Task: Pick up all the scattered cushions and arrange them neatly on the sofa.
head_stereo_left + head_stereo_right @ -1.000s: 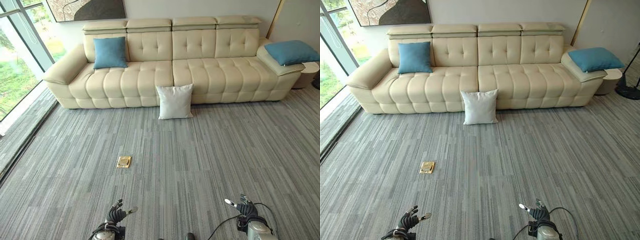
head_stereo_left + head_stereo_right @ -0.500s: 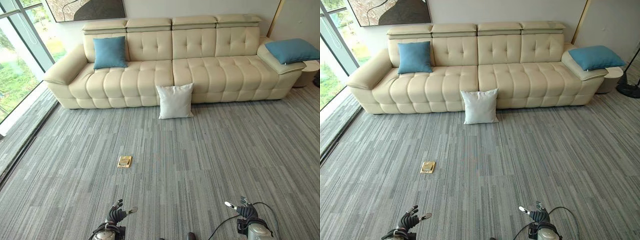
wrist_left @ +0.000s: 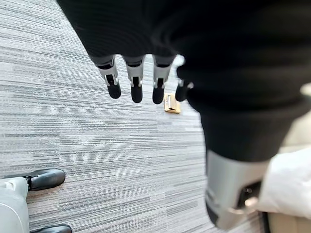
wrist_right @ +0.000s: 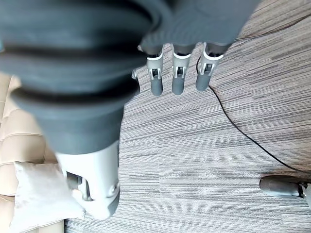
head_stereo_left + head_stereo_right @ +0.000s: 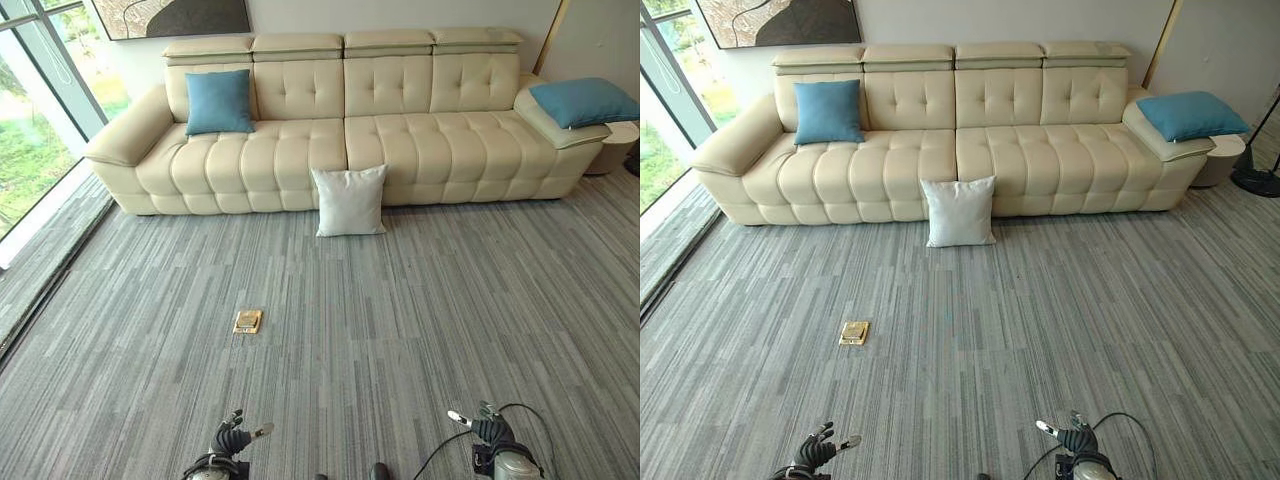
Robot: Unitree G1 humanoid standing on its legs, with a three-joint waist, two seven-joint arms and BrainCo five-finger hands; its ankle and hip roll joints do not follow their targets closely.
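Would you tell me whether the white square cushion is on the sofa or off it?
Off: white square cushion stands on grey carpet, leaning against cream sofa.

Left hand (image 5: 232, 438) and right hand (image 5: 487, 430) sunk lower toward the view's bottom edge, fingers loose, empty

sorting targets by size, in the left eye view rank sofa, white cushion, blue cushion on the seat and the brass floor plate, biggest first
1. sofa
2. white cushion; it stands nearer the camera, so its lead over the next is unsure
3. blue cushion
4. brass floor plate

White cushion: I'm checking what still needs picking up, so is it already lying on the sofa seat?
No, the white cushion stands on the carpet, leaning against the sofa front.
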